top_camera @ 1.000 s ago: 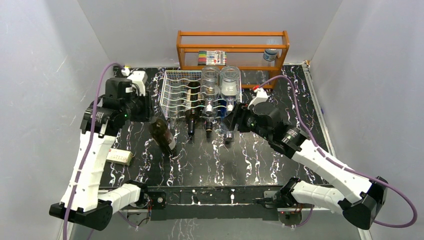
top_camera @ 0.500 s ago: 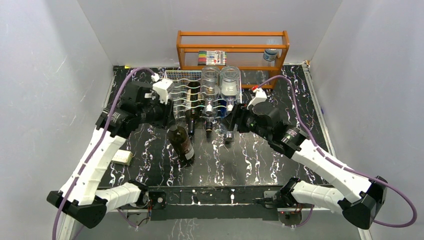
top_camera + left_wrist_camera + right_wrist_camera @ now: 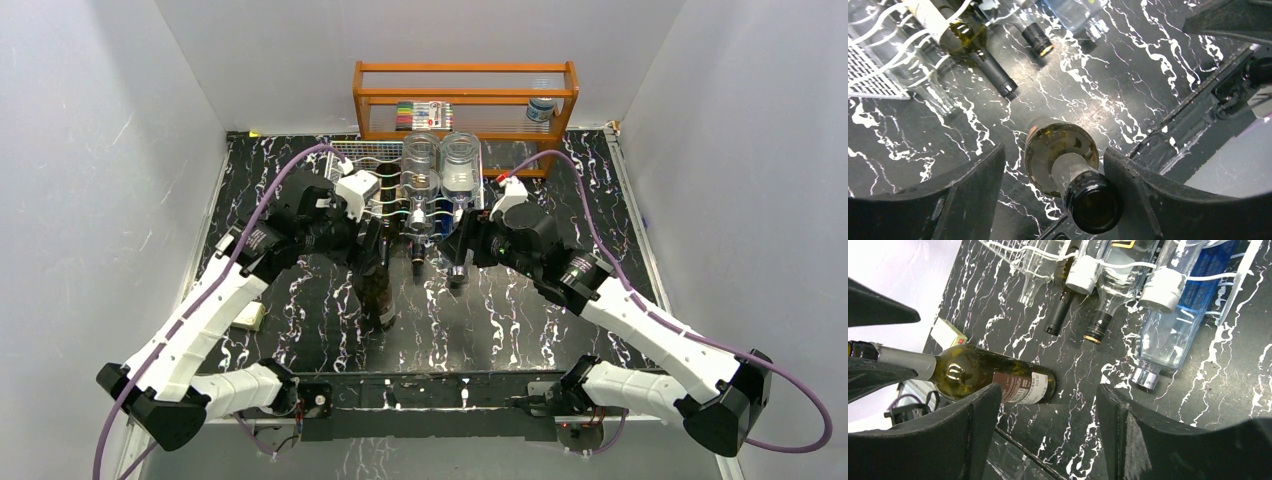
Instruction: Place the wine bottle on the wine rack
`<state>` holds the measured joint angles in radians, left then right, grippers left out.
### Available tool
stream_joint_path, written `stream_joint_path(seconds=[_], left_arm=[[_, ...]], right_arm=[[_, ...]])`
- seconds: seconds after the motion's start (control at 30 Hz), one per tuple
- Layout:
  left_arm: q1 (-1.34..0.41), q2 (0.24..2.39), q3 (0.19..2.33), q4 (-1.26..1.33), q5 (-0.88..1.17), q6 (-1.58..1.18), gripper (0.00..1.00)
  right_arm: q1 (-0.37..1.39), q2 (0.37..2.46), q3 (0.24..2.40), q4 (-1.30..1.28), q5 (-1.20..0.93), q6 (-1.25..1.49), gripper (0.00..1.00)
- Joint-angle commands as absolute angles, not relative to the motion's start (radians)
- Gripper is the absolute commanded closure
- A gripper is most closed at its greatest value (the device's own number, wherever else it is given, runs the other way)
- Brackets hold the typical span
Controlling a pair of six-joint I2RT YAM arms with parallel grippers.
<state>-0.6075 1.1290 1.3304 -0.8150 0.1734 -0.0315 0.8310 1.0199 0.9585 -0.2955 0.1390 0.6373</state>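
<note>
L pincer [image 3: 1050, 160]: spread, jaws either side of wine bottle [image 3: 375, 295] neck, no pinch seen. R pincer [image 3: 1048, 390]: spread, empty, hovering nr rack front. Wine bottle: upright on worktop [image 3: 500, 320], just in front of wine rack [image 3: 376, 150], not in any cradle. Wine rack holds other bottles [image 3: 460, 175], necks toward arms. Status (est.): placement not done. Remaining, prob.: regrip wine bottle, tip horiz., slide base-first into free cradle, let go.

blocked: necks [image 3: 1059, 312] jutting from wine rack [image 3: 352, 152] | free: table [image 3: 500, 310] beside wine bottle [image 3: 983, 371]
</note>
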Motion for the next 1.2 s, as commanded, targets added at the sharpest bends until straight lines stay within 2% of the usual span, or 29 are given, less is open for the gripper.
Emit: stream_joint_path(seconds=[0.0, 0.13, 0.27, 0.43, 0.57, 0.8, 1.07, 1.17], left_arm=[[-0.612, 1.073, 1.315, -0.805, 0.237, 0.006, 0.27], [-0.612, 1.034, 1.343, -0.766, 0.286, -0.003, 0.17], [-0.612, 0.985, 1.383, -0.694, 0.316, -0.035, 0.14], [-0.612, 0.908, 1.387, -0.592, 0.132, -0.109, 0.12], [-0.612, 0.826, 1.340, -0.514, -0.127, -0.159, 0.12], [-0.612, 0.693, 1.262, -0.476, -0.437, -0.197, 0.11], [-0.612, 0.654, 1.253, -0.487, -0.433, -0.167, 0.09], [-0.612, 0.661, 1.248, -0.501, -0.463, -0.171, 0.02]], right_arm=[[0.828, 0.986, 0.996, -0.241, 0.056, 0.521, 0.18], [0.828, 0.975, 1.000, -0.241, -0.082, 0.409, 0.15], [0.828, 0.982, 1.010, -0.227, -0.241, 0.330, 0.15], [0.841, 1.023, 1.036, -0.158, -0.346, 0.309, 0.18], [0.928, 1.113, 1.110, -0.146, -0.206, 0.301, 0.24], [1.139, 1.285, 1.240, -0.125, 0.095, 0.265, 0.20], [1.183, 1.415, 1.336, -0.111, 0.218, 0.287, 0.24], [1.183, 1.457, 1.361, -0.112, 0.221, 0.279, 0.29]])
